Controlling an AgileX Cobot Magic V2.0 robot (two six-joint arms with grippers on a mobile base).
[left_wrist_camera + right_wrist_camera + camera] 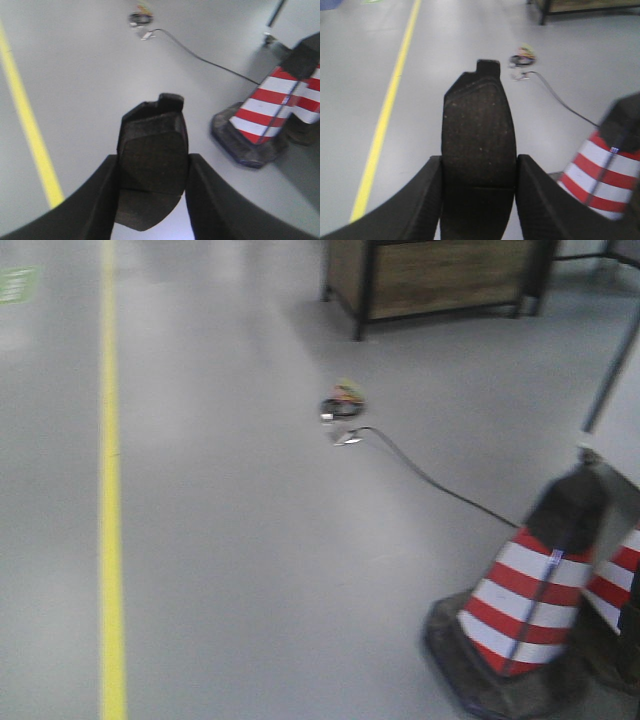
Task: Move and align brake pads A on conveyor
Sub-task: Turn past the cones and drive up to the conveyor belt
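Observation:
In the left wrist view a dark-grey brake pad (152, 155) stands between the fingers of my left gripper (152, 200), which is shut on it above the grey floor. In the right wrist view another dark brake pad (477, 135), its centre groove showing low down, is clamped in my right gripper (477, 200), which is shut on it. Both pads point away from the cameras. The conveyor is out of view in every frame. Neither gripper shows in the front view.
Grey floor with a yellow line (112, 500) on the left. Red-and-white traffic cones (530, 600) stand at the right. A black cable (430, 475) runs to a small device (343, 403). A wooden crate (440, 275) stands at the back.

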